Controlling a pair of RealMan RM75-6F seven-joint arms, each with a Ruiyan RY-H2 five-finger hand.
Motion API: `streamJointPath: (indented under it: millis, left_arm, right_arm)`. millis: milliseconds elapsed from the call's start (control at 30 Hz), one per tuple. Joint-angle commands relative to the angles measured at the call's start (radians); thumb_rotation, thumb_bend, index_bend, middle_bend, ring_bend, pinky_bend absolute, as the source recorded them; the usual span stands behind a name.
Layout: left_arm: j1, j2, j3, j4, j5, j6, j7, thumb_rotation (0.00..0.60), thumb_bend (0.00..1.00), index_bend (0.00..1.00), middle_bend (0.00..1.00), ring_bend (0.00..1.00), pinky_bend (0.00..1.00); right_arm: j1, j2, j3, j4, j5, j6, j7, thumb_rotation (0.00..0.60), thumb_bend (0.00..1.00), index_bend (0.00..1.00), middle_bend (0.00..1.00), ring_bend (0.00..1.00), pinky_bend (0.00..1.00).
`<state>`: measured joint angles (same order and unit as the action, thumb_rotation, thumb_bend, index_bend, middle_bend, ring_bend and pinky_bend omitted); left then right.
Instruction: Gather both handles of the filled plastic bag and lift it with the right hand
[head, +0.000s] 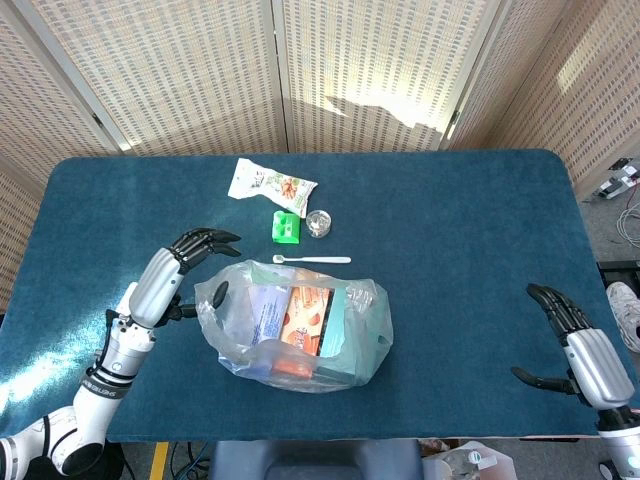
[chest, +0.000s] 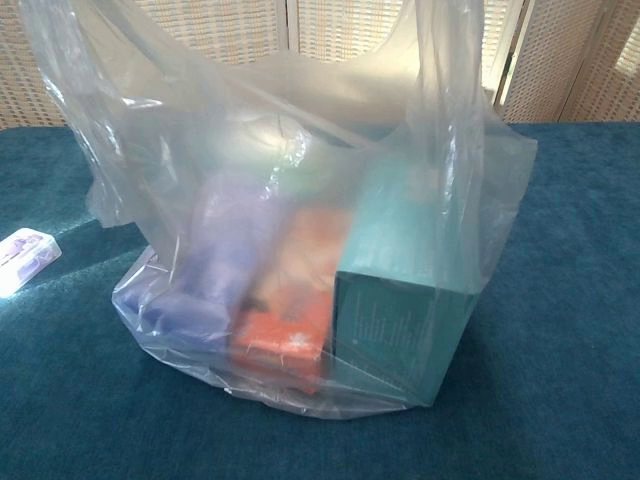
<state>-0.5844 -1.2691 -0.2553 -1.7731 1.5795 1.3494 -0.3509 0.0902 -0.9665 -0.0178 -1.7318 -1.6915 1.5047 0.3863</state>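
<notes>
On the bench (head: 470, 215), the left hand (head: 172, 277) hovers with fingers spread, its thumb hooked inside the left handle, just at nine o'clock of the filled bag (head: 295, 322), while the right hand (head: 578, 345) waits released, well apart at three o'clock.

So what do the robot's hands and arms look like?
Both hands are alike: the left hand and right hand have smooth silver-grey backs and jointed black fingers, like a glove of metal. The wrists are white and silver with black rings, and the left arm ends in a rounded white shell.
</notes>
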Motion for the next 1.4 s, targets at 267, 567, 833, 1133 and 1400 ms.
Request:
streamJointPath:
  millis: [267,567,833,1133,1400]
  left_arm:
    - [0.049,0.080,0.010,-0.016,0.017,0.060,0.024,0.600,0.47,0.34,0.26,0.26,0.17]
    - [0.069,0.120,0.016,-0.042,0.020,0.080,0.041,0.600,0.46,0.34,0.26,0.26,0.17]
    - [0.068,0.126,0.027,-0.059,0.036,0.075,0.060,0.600,0.46,0.34,0.26,0.26,0.17]
    - [0.068,0.132,0.039,-0.079,0.051,0.070,0.086,0.600,0.46,0.34,0.26,0.26,0.17]
    - [0.066,0.134,0.045,-0.086,0.059,0.067,0.100,0.600,0.46,0.34,0.26,0.26,0.17]
  right_arm:
    - [0.080,0.047,-0.042,-0.034,-0.156,-0.031,0.178,0.600,0.05,0.00,0.08,0.03,0.12]
    - [0.208,0.094,-0.054,-0.054,-0.282,-0.050,0.429,0.600,0.05,0.00,0.08,0.03,0.12]
    - [0.357,0.070,-0.031,-0.063,-0.296,-0.151,0.573,0.600,0.05,0.00,0.07,0.03,0.12]
    - [0.477,-0.004,-0.018,-0.069,-0.263,-0.259,0.628,0.600,0.05,0.00,0.06,0.02,0.12]
    - [0.537,-0.052,-0.008,-0.062,-0.236,-0.275,0.669,0.600,0.04,0.00,0.06,0.02,0.12]
